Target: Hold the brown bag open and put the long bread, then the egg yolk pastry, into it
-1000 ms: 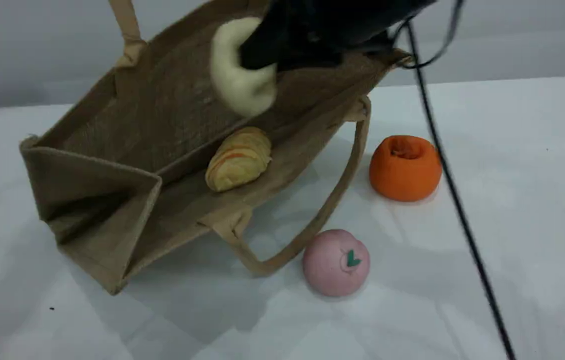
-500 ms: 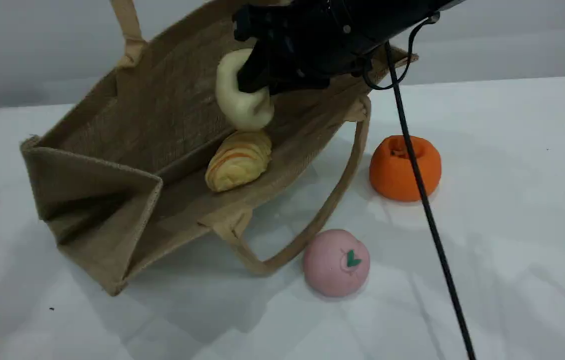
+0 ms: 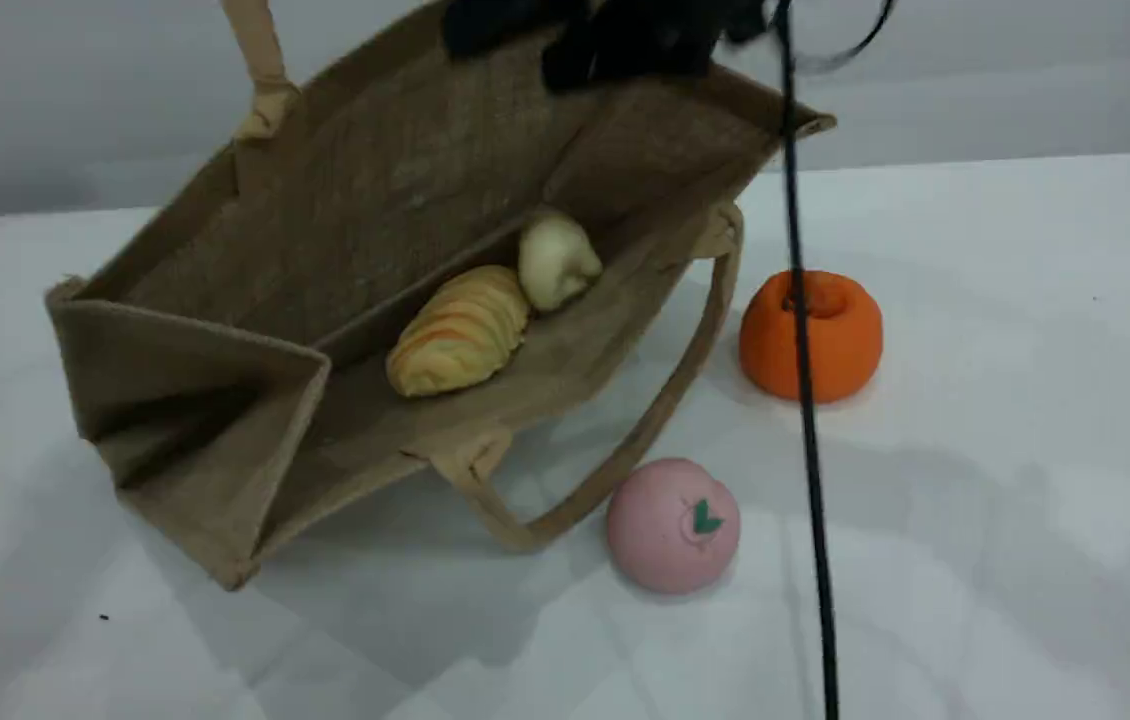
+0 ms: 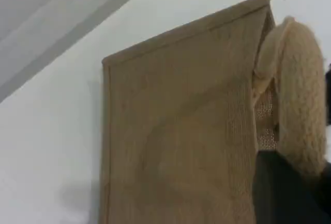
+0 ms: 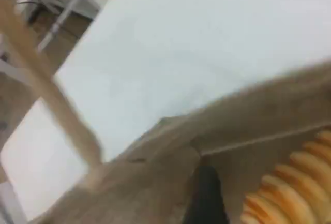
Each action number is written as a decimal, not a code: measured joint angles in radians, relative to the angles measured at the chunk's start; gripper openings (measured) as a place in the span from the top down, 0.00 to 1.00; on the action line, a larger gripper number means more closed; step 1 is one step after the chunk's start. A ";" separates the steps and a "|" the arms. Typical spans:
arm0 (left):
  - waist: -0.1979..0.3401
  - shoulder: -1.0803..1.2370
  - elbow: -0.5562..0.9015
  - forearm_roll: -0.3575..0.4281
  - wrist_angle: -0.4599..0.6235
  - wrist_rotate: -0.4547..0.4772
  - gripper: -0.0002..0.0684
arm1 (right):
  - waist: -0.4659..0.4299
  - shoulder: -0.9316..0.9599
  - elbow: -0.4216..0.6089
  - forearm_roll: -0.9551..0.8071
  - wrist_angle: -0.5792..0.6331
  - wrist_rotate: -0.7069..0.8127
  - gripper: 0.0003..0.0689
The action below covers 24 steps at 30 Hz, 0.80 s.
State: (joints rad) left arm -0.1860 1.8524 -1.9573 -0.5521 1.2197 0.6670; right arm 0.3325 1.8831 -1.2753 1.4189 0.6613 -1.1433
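The brown bag (image 3: 365, 200) stands tilted on the table with its mouth held wide toward the camera. Inside it lie the striped long bread (image 3: 460, 332) and, touching its right end, the pale egg yolk pastry (image 3: 555, 262). In the left wrist view my left gripper (image 4: 302, 169) is shut on the bag's upper beige handle (image 4: 300, 94); that handle (image 3: 255, 50) runs out of the scene's top edge. My right gripper (image 3: 525, 50) hangs blurred above the bag's far rim, open and holding nothing. The right wrist view shows the bread (image 5: 289, 195) to the right of a dark fingertip (image 5: 207, 198).
An orange fruit (image 3: 810, 335) sits right of the bag and a pink ball with a green leaf (image 3: 673, 525) lies in front. The bag's lower handle (image 3: 625, 455) loops onto the table between them. A black cable (image 3: 805, 400) hangs down across the right side.
My right gripper opened and let go of the egg yolk pastry, which dropped into the bag beside the long bread. The gripper then rose toward the top edge. The bread shifted slightly left.
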 joint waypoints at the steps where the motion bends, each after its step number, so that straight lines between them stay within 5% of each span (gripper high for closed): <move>1: -0.008 0.006 0.000 -0.006 0.000 -0.005 0.87 | -0.021 -0.030 0.000 -0.021 0.017 0.011 0.30; 16: -0.195 0.184 0.001 -0.001 -0.002 -0.025 0.87 | -0.265 -0.501 0.000 -0.385 0.123 0.306 0.31; 24: -0.205 0.229 0.002 0.003 -0.029 -0.029 0.86 | -0.276 -0.604 0.001 -0.646 0.228 0.515 0.31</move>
State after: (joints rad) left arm -0.3909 2.0812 -1.9552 -0.5493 1.1907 0.6384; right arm 0.0561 1.2791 -1.2744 0.7726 0.8890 -0.6280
